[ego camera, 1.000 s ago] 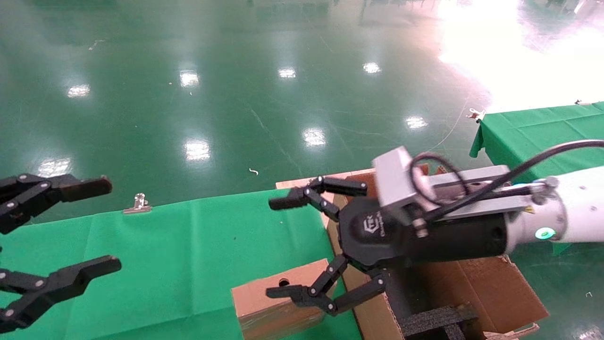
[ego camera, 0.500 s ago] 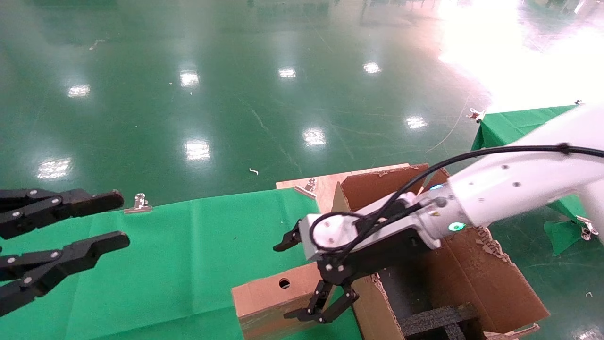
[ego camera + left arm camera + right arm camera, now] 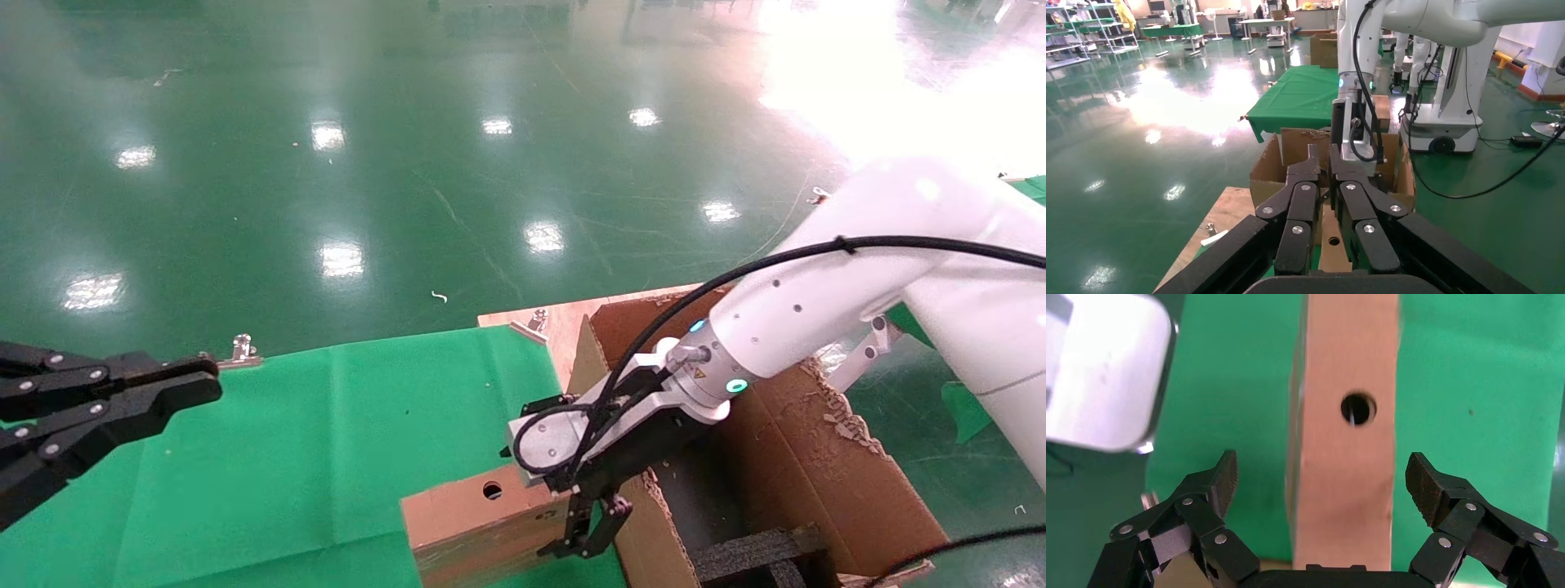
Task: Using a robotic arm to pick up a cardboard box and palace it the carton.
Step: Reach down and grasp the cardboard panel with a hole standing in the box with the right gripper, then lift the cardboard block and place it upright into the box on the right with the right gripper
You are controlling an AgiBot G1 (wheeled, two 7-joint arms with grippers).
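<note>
The small cardboard box (image 3: 470, 523) with a round hole stands on edge at the near end of the green table, beside the carton (image 3: 817, 482). My right gripper (image 3: 552, 494) on the white robotic arm (image 3: 817, 302) points down over the box's right end. In the right wrist view the gripper (image 3: 1324, 474) is open, its fingertips (image 3: 1226, 474) on either side of the box (image 3: 1346, 441) and apart from it. My left gripper (image 3: 204, 385) hangs at the far left above the table, shut and empty; it also shows in the left wrist view (image 3: 1321, 160), facing the box (image 3: 1332, 236) and carton (image 3: 1269, 177).
The green cloth table (image 3: 310, 425) has metal clips (image 3: 239, 353) at its far edge. A wooden board (image 3: 564, 322) lies behind the carton. Black foam inserts (image 3: 760, 555) sit inside the carton. Glossy green floor lies beyond, with another green table (image 3: 1303, 92) farther off.
My right arm swung down and turned its gripper from level to pointing down over the box's right end. My left gripper closed from wide open to shut.
</note>
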